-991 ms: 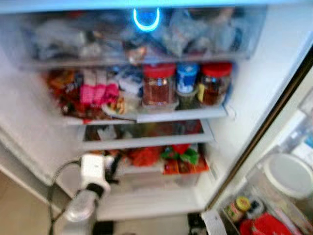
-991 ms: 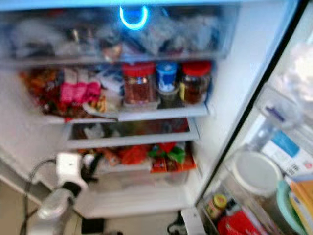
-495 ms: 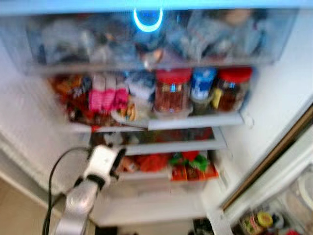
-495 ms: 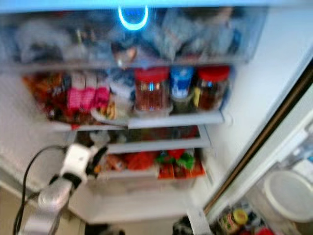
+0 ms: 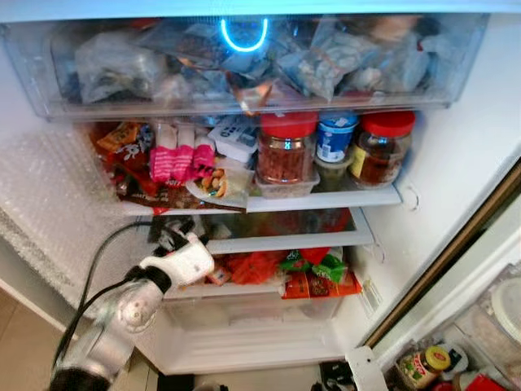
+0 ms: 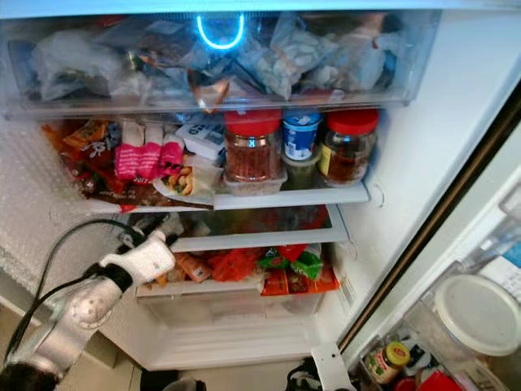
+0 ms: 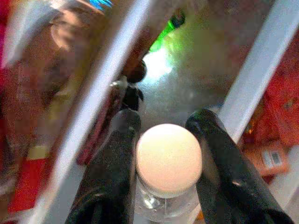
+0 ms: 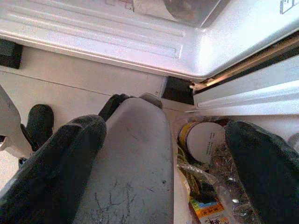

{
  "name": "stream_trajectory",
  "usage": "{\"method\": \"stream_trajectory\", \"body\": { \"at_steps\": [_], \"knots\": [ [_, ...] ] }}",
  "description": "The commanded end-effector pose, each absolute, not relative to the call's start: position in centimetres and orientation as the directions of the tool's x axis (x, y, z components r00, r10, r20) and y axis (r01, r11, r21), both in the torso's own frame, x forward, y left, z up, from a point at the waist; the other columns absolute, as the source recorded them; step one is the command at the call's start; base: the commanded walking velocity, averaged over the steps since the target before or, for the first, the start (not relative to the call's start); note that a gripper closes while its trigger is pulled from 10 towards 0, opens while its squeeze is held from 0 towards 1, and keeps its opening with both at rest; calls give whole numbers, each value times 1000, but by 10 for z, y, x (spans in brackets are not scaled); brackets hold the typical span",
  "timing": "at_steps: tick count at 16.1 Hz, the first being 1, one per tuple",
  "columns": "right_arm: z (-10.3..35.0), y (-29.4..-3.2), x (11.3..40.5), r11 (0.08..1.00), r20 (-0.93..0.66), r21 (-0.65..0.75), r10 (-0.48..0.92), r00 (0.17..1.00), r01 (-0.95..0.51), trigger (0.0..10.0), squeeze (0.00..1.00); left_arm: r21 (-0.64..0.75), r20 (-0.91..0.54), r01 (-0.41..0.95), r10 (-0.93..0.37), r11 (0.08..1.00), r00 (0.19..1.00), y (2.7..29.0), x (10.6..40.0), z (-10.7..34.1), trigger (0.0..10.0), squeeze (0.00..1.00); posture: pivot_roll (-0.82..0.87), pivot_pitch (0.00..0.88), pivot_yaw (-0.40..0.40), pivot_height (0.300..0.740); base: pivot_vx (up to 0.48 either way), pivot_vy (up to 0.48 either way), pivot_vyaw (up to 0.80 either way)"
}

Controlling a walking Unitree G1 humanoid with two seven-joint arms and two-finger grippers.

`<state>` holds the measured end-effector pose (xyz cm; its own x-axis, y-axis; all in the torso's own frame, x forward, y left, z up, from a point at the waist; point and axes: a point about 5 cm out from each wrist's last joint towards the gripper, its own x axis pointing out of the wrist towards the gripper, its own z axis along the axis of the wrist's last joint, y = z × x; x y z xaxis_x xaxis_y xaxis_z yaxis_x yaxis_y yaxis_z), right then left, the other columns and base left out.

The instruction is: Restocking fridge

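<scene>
Open fridge (image 5: 456,147) ahead, white-walled, lit by a blue ring light (image 5: 243,35) at the top. Pale tiled floor (image 8: 70,86) below, beige at the lower left corner.

Fridge shelf (image 5: 326,200) — two red-lidded jars (image 5: 286,147), a blue-lidded tub (image 5: 334,137), pink packets (image 5: 181,161).

Red-lidded jars (image 5: 286,147), blue-lidded tub (image 5: 335,137), pink pkts (image 5: 181,161), white-capped clear bottle (image 7: 168,168), blue ring light (image 5: 243,34).

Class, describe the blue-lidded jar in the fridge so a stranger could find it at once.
Find the shelf just under the clear drawer. Three jars stand at its right end. The blue-lidded jar is the middle one, between two red-lidded jars.
</scene>
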<state>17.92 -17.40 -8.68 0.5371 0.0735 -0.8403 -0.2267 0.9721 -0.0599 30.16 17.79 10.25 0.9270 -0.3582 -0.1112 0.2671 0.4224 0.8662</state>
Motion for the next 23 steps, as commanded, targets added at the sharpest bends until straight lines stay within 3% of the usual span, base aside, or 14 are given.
{"method": "stream_trajectory", "body": {
  "at_steps": [1,5,9,11,12,15,19,23],
  "knots": [
    [-95,-174,162,975,-875,-43,69,479,-219,10000,0,909,-142,265,-358,323,923,180,307,95,10000,0,28,81,-11,656,0,0,0],
    [-96,-174,160,977,-876,-42,65,478,-211,10000,0,913,-140,216,-234,345,962,203,317,80,10000,0,9,98,-11,656,0,0,0],
    [-97,-176,158,978,-878,-43,62,475,-205,10000,0,881,-90,204,-272,426,958,198,315,79,10000,0,-5,111,-12,656,0,0,0],
    [-97,-176,157,978,-878,-44,61,474,-206,10000,0,770,-78,237,-282,592,956,192,308,73,10000,0,0,112,-13,656,0,0,0],
    [-97,-176,157,977,-879,-43,62,473,-208,10000,0,617,-51,226,-247,754,968,189,304,71,10000,0,2,113,-14,656,0,0,0],
    [-96,-177,158,976,-879,-43,65,472,-214,10000,0,335,-27,146,-146,931,989,191,285,62,10000,0,6,116,-15,656,0,0,0],
    [-96,-177,158,975,-880,-42,68,471,-219,10000,0,193,-13,85,-84,977,996,193,269,60,10000,0,22,110,-12,656,0,0,0],
    [-96,-176,159,973,-879,-39,73,471,-225,10000,0,154,-17,80,-78,985,997,197,270,60,10000,0,27,95,-11,656,0,0,0]
  ]
}}
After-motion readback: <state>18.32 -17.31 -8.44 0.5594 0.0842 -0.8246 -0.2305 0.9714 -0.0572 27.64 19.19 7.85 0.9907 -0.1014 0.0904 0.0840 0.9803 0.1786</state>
